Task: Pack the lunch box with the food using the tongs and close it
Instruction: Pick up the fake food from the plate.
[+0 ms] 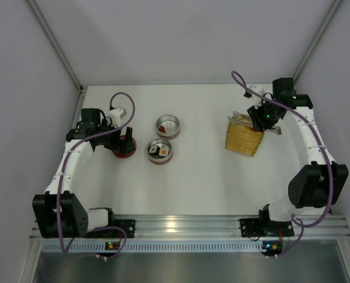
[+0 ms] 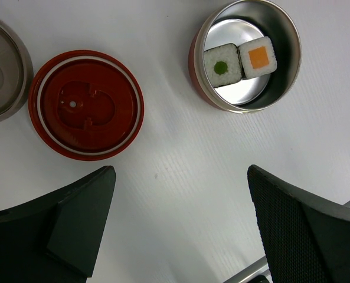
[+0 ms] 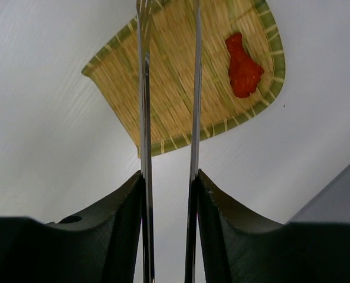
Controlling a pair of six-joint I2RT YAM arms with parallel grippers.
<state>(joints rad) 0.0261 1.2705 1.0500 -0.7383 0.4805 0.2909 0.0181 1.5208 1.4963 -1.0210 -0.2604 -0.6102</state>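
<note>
Over the surface (image 3: pixel 45 147), right jaws clenching the tongs (image 3: pixel 144 118) and left jaws released, I should be angling toward the red piece (image 3: pixel 243 66) at one o'clock.

On the desk (image 1: pixel 204 177), left side: two lids (image 2: pixel 86 105). Right of them stand two containers, close together. The rear container (image 1: pixel 176 122) holds one small piece (image 1: pixel 162 128). The front container (image 2: pixel 288 41) holds two rice blocks (image 2: pixel 222 66), side by side and touching. Well to the right lies the woven tray (image 1: pixel 245 141), with one food piece (image 3: pixel 243 66) on it near an edge. The tongs (image 3: pixel 145 118) reach over the tray, clamped between the fingers of the right gripper (image 3: pixel 170 177).
</note>
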